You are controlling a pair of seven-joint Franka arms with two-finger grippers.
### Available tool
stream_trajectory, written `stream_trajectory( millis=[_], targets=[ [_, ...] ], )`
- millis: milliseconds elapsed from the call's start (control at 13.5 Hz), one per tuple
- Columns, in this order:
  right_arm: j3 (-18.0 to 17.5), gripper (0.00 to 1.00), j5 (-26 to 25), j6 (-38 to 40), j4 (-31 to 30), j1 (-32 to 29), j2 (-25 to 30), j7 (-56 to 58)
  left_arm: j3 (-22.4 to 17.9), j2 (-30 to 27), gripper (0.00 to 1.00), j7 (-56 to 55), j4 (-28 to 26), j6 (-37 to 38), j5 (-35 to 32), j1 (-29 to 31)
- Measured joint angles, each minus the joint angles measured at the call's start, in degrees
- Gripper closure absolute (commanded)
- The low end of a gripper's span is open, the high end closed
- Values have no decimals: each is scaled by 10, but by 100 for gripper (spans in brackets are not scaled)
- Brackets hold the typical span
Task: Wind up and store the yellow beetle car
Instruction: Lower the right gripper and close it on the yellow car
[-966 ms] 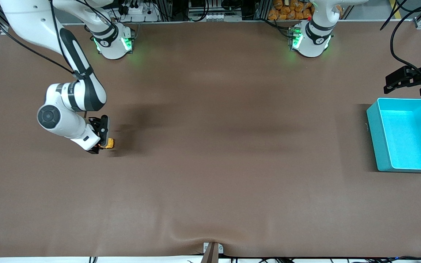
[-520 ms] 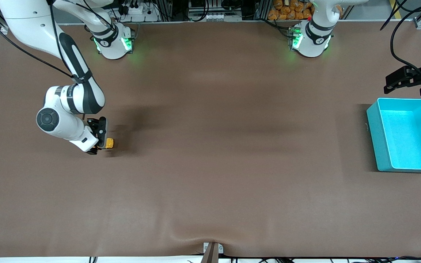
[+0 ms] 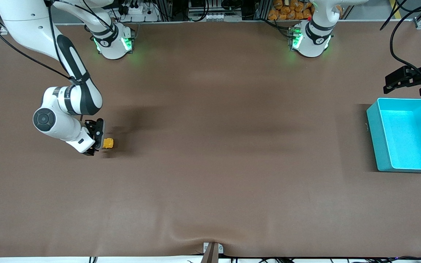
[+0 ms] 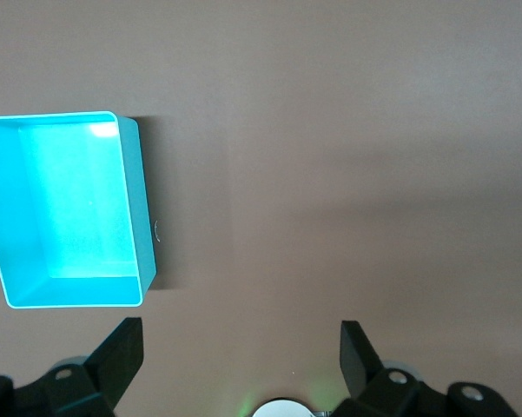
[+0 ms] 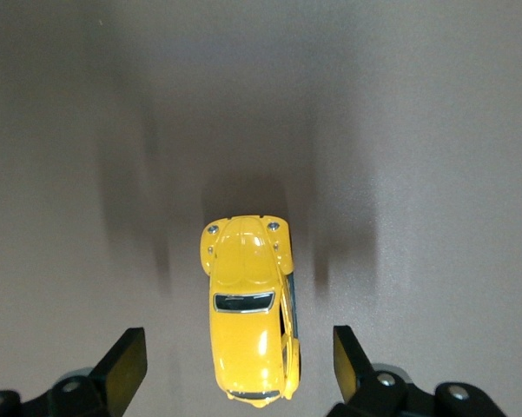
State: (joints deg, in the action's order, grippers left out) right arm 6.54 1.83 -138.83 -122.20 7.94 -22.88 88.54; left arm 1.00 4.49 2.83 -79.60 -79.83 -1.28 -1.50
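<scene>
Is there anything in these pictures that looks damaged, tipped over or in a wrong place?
Nothing stands out. The yellow beetle car stands upright on its wheels on the table, between the open fingers of the right gripper. The teal bin sits upright and empty, with the open left gripper above the table beside it.

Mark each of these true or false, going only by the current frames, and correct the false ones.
1. The yellow beetle car sits on the table, between the right gripper's open fingers. True.
2. The teal bin already holds the car. False: the bin is empty; the car is at the right arm's end of the table.
3. The left gripper is shut on the car. False: it is open and holds nothing, up near the bin.
4. The bin lies at the left arm's end of the table. True.
</scene>
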Motion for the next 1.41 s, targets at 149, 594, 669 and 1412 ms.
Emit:
stream_trajectory(
  millis=[149, 594, 669, 1412],
  targets=[
    [0, 14, 0, -8, 0, 0, -7, 0, 1, 0, 0, 0, 0, 0, 0, -1],
    [0, 31, 0, -17, 0, 0, -15, 0, 1, 0, 0, 0, 0, 0, 0, 0],
    [0, 38, 0, -17, 0, 0, -16, 1, 1, 0, 0, 0, 0, 0, 0, 0],
    [-1, 66, 0, -20, 1, 0, -19, 8, 1, 0, 0, 0, 0, 0, 0, 0]
  ],
)
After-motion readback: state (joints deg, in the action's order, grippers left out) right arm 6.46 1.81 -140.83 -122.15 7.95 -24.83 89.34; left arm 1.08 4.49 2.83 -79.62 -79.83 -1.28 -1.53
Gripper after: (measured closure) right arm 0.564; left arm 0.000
